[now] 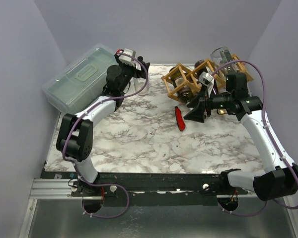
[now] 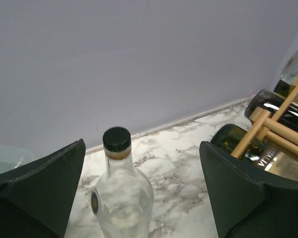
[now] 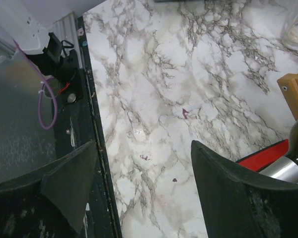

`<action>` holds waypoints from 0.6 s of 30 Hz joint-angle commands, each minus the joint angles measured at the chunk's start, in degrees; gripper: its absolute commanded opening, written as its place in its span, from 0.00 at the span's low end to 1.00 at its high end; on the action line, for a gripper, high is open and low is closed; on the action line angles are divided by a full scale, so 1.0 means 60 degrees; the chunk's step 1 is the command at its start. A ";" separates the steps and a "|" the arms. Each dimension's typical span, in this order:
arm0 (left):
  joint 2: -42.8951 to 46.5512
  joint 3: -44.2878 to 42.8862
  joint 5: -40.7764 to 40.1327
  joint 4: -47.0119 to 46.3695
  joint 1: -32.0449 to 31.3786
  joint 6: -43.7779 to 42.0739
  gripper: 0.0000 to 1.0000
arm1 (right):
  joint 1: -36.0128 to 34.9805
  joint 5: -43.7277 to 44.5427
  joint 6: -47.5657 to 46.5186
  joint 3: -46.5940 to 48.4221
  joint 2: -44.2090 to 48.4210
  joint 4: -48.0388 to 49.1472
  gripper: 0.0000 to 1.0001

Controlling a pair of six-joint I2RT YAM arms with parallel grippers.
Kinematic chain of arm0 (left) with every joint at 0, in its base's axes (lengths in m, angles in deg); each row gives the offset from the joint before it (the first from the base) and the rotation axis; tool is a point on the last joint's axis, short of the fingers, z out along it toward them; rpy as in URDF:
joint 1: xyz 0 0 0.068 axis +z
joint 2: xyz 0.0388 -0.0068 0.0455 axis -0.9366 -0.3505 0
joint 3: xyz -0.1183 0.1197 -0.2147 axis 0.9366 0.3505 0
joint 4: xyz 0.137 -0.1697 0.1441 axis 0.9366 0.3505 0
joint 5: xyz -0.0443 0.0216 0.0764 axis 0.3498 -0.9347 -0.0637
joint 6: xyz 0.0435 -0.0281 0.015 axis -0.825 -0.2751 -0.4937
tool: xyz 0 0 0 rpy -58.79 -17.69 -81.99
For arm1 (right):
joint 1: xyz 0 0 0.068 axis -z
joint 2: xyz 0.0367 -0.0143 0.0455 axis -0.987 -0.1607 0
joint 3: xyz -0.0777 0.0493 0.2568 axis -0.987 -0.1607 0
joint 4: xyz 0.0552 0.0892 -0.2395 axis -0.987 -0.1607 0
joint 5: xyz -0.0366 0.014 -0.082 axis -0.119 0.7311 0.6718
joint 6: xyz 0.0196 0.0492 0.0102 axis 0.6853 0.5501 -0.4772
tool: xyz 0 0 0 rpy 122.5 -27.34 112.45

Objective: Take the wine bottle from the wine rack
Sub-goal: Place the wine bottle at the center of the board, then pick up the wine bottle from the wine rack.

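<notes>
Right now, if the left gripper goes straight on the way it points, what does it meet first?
The left gripper would most likely meet the clear bottle, upright between its open fingers; beyond that, only the wall. Depth is unclear.

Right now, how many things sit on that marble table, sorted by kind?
Bottles: 4 (standing clear bottle; lying in the rack: dark bottle, second dark bottle, clear bottle)
Wooden rack: 1
Plastic box: 1
Red tool: 1
Total: 7
</notes>
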 commanded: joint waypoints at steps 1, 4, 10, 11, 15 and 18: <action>0.1595 0.1171 0.0591 0.0423 0.0140 0.1255 0.99 | 0.0280 -0.0196 0.0756 -0.0201 0.0378 0.0747 0.80; 0.2495 0.2032 0.0603 0.0827 0.0156 0.1872 0.99 | 0.0467 -0.0200 0.1211 -0.0331 0.0469 0.1177 0.80; 0.4186 0.3366 0.0848 0.2317 0.0366 0.3317 0.99 | 0.0578 0.0242 0.1578 -0.0291 0.0675 0.1422 0.81; 0.4452 0.3435 0.0922 0.2665 0.0399 0.3469 0.99 | 0.0577 0.0324 0.1613 -0.0242 0.0685 0.1435 0.81; 0.5146 0.3124 0.1140 0.4723 0.0518 0.3988 0.99 | 0.0588 0.1129 0.2146 0.0200 0.0605 0.1557 0.81; 0.5575 0.2784 0.1275 0.5980 0.0539 0.4083 0.99 | 0.0586 0.1936 0.2555 0.0612 0.0473 0.1469 0.84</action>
